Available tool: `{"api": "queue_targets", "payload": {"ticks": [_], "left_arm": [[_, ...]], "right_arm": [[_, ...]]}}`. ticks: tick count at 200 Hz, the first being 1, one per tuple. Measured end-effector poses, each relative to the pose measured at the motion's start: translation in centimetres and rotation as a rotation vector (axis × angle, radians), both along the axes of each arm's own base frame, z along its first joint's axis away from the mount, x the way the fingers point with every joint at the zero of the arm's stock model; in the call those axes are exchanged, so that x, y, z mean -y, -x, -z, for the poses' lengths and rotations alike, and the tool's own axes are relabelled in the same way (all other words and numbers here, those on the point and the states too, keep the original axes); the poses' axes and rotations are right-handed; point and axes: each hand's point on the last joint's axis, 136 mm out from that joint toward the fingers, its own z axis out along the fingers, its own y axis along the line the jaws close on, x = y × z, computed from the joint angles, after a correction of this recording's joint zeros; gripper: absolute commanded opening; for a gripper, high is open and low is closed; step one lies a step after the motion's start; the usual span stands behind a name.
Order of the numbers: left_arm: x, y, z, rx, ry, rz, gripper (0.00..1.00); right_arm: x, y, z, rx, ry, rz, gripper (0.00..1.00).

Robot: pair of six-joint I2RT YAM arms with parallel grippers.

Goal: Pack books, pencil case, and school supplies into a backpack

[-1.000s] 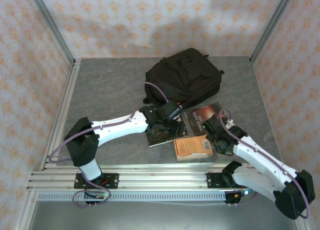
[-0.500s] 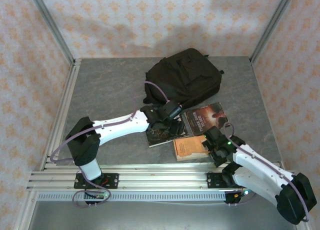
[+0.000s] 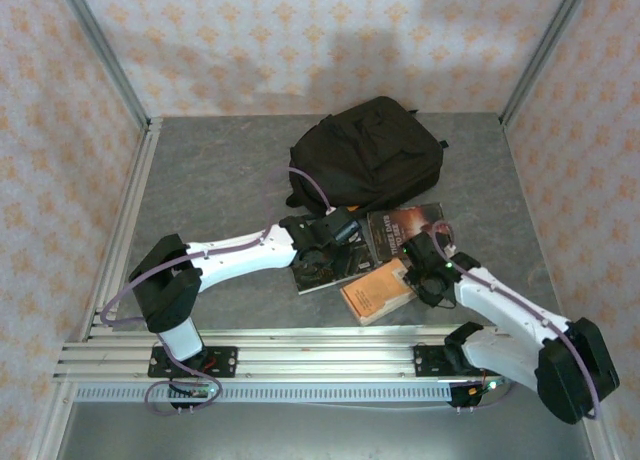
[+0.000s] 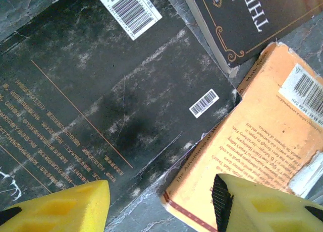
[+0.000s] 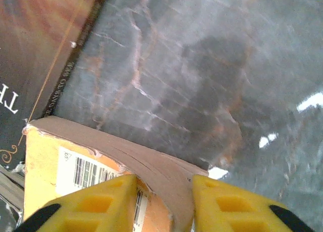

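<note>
The black backpack lies at the back of the table. Three books lie in front of it: a black one, a dark brown one and a small orange one. My right gripper is closing on the orange book's right edge, one yellow finger on the cover and one past the page block. That side of the book is tilted up. My left gripper hangs open over the black book's corner, holding nothing.
Grey stone-look table with aluminium rails along the left side and the near edge. Patterned walls close in the back and both sides. Bare table lies left of the books and right of the dark brown book.
My right gripper moved off the dark brown book to the orange book's right edge and is closing on it. The orange book has turned and tipped up. The left arm barely moved.
</note>
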Motion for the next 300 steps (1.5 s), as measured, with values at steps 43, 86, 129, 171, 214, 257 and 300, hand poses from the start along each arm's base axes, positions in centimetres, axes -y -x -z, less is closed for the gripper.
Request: {"api": "queue_targets", "payload": {"ticks": [43,86,129,171,214,257,300], "left_arm": [[-0.3,0.2,0.6,-0.014,-0.003,-0.012,0.57],[-0.6,0.7,1.8,-0.04,0.001,-0.032,0.57],[-0.4,0.7,2.4,-0.067,0.025,-0.054,0.58],[-1.1,-0.2,3.6,-0.112,0.064,-0.112,0.56],[-2.5,-0.1,4.9,-0.155,0.094,-0.148,0.61],[-3.2,-0.6,3.6,-0.154,0.17,-0.167,0.62],[-3.3,-1.2,1.2,-0.109,0.221,-0.17,0.64]], "right_arm": [[-1.4,-3.9,-1.0,-0.011,0.003,-0.12,0.0],[-3.4,-5.7,-1.9,0.03,-0.068,-0.195,0.0],[-4.2,-5.8,-1.8,0.039,-0.129,-0.204,0.0],[-4.8,-6.1,-2.1,0.042,-0.186,-0.221,0.0],[-6.1,-6.8,-3.8,0.081,-0.234,-0.28,0.0],[-6.9,-6.9,-5.1,0.113,-0.262,-0.335,0.0],[-7.9,-7.5,-8.2,0.185,-0.304,-0.392,0.0]]}}
